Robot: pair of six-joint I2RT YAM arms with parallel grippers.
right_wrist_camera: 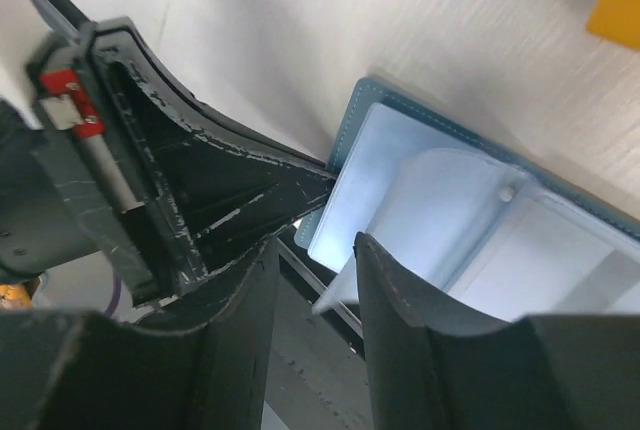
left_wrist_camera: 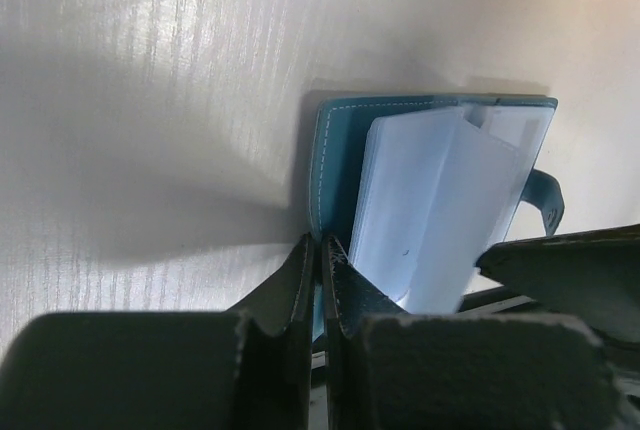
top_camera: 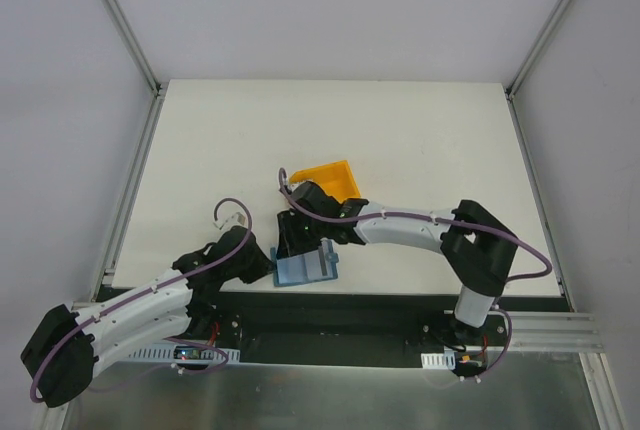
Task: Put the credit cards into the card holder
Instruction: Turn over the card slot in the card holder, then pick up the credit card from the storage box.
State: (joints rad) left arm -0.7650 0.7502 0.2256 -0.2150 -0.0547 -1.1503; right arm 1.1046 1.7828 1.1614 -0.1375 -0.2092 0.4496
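2 arms reach over a white table [top_camera: 420,130] with a faint ribbed grain. Plain grey walls [top_camera: 300,10] box it in, and aluminium rails [top_camera: 120,20] run up the back corners. 1 yellow bin [top_camera: 335,178] sits near the table's middle.

The card holder [top_camera: 308,267] lies at the near edge of the table, just in front of the bin and between the 2 grippers. It is teal-blue with pale stitching round the cover. It lies open with its lighter blue pocketed lining facing up, and a snap tab [left_wrist_camera: 548,200] sticks out on 1 side. A pale thin leaf [left_wrist_camera: 470,220] lifts from the inside; whether it is a card or a pocket flap cannot be told.

The left gripper [left_wrist_camera: 318,245] has its jaws together, clamped on the cover's stitched edge. The right gripper [right_wrist_camera: 317,250] has its jaws apart, with 1 corner of the pale leaf lying in the gap.
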